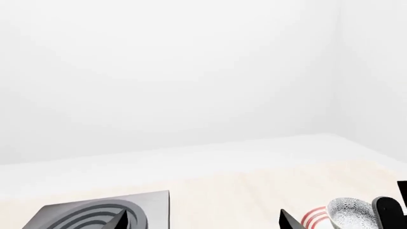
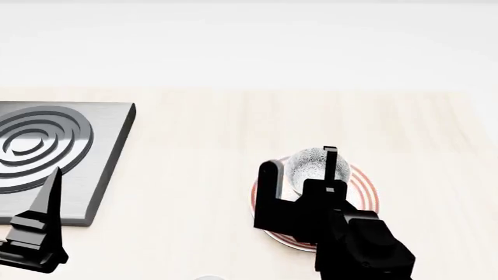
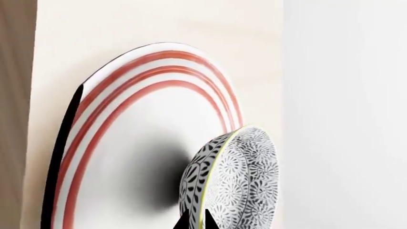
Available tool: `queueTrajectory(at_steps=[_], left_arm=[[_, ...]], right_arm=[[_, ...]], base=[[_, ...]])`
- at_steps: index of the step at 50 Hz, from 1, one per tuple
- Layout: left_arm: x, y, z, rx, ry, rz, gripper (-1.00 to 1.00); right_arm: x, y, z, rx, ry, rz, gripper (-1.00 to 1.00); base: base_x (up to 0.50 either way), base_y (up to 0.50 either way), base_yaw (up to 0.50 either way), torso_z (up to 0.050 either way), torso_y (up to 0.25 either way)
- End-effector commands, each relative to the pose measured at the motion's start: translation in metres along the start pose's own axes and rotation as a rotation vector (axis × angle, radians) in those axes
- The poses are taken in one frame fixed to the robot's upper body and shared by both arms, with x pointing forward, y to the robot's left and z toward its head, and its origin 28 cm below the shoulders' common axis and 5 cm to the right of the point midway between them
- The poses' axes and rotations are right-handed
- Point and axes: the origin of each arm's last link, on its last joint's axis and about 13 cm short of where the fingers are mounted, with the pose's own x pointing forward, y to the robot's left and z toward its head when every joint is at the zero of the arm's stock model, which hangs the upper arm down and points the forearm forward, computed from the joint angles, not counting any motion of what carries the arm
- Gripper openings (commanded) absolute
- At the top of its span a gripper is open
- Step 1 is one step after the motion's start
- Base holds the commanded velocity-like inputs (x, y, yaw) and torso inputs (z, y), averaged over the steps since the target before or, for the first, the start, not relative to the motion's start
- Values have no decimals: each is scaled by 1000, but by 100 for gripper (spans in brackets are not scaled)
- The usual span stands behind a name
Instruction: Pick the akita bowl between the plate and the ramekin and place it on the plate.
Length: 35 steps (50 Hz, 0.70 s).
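Observation:
The akita bowl [image 2: 307, 166], grey-white and finely patterned, is over the far part of the red-ringed plate [image 2: 364, 192]. My right gripper [image 2: 330, 154] is shut on the bowl's rim. In the right wrist view its two black tips [image 3: 197, 223] pinch the bowl [image 3: 245, 181] wall, one inside and one outside, with a dark shadow on the plate [image 3: 127, 138] beside it. I cannot tell if the bowl touches the plate. My left gripper [image 1: 205, 224] is open and empty, far left of the bowl [image 1: 350, 214]. A pale sliver at the head view's bottom edge may be the ramekin [image 2: 209, 278].
A grey square burner plate with concentric rings [image 2: 55, 146] lies at the table's left, under my left gripper [image 2: 46, 204], and shows in the left wrist view [image 1: 102, 212]. The pale wooden tabletop [image 2: 202, 146] ends at a white wall behind.

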Motion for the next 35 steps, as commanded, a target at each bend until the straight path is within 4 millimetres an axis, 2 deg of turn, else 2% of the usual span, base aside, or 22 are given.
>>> queueTrajectory(at_steps=[1, 7, 8, 25, 30, 35], left_arm=[[0, 0, 0, 0, -2, -2, 100], [0, 0, 1, 1, -5, -2, 100], [0, 0, 1, 1, -6, -2, 100], [-1, 0, 3, -1, -10, -3, 100], [-2, -1, 4, 0, -11, -2, 100], [-4, -1, 6, 2, -16, -2, 100]], right_arm=[[3, 0, 0, -13, 2, -8, -100], [4, 1, 0, -13, 2, -5, -100], [3, 1, 1, -14, 1, -8, 100], [-11, -3, 0, -22, -6, -30, 100], [-25, -7, 1, -23, -23, -44, 100], [-50, -13, 5, -10, -84, -72, 100]], base=[[0, 0, 0, 0, 0], [0, 0, 0, 0, 2], [0, 0, 0, 0, 0], [0, 0, 0, 0, 0], [0, 0, 0, 0, 0], [0, 0, 0, 0, 0]])
